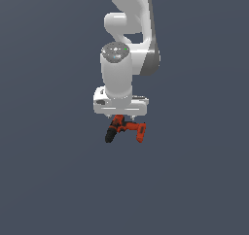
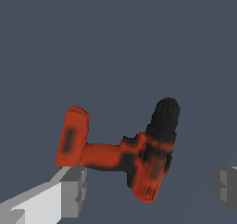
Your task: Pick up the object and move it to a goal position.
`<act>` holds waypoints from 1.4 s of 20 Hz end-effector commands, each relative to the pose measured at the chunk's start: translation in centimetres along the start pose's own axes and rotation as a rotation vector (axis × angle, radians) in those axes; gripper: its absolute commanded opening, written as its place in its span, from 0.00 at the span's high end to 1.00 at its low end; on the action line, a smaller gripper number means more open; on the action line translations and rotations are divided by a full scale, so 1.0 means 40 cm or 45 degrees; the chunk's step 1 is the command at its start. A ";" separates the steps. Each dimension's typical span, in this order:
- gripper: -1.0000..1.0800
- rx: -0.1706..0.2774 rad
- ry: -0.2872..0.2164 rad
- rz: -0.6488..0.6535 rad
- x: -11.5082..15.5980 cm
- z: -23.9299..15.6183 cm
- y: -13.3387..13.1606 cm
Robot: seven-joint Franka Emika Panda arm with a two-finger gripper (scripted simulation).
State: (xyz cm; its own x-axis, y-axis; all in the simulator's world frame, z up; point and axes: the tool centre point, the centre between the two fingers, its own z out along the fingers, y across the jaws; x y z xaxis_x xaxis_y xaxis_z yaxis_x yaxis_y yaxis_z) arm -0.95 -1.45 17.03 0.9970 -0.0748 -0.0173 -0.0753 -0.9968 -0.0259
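The object is a small red-orange drill (image 1: 127, 129) with a black chuck and a boxy base, lying on its side on the grey ground. My white gripper (image 1: 121, 116) hangs directly over it, and the hand hides the top of the drill in the exterior view. In the wrist view the drill (image 2: 139, 158) lies between my two grey fingertips (image 2: 74, 190), which stand wide apart. One fingertip is close to the handle and base; the other is well clear of the body. The gripper (image 2: 149, 188) is open and holds nothing.
Flat dark grey ground fills both views around the drill. The white arm (image 1: 129, 30) rises behind the gripper toward the top of the exterior view. No other object shows.
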 end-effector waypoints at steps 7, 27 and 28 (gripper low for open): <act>0.19 0.000 -0.020 -0.008 -0.012 0.007 0.016; 0.19 0.061 -0.050 0.208 0.032 0.196 0.113; 0.19 0.064 -0.052 0.223 0.033 0.209 0.120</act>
State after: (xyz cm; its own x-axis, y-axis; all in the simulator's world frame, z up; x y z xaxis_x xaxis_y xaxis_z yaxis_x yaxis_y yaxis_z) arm -0.21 -5.68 9.40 0.9721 -0.2256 -0.0637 -0.2297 -0.9711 -0.0650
